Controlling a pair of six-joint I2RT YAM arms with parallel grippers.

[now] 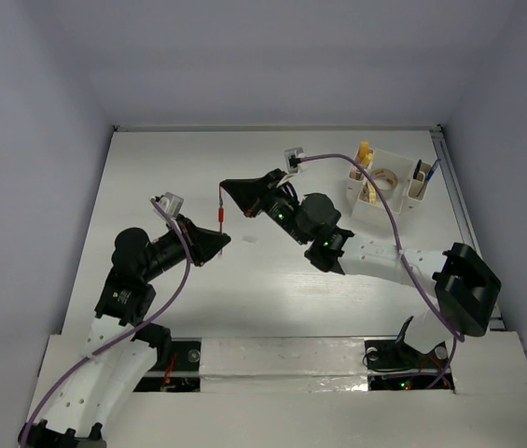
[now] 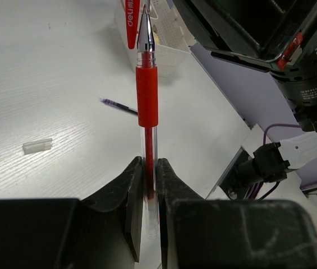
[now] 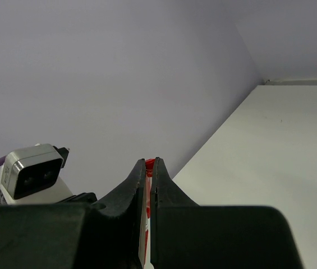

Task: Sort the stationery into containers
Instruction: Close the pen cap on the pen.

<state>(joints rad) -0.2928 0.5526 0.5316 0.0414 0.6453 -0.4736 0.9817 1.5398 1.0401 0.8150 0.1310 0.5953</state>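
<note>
The left gripper is clamped on the clear barrel of the red pen, holding it above the table near the middle, tip pointing away. The right gripper is pinched shut on a red cap just beside that tip. The cream organizer stands far right, with a tape roll in one compartment
</note>
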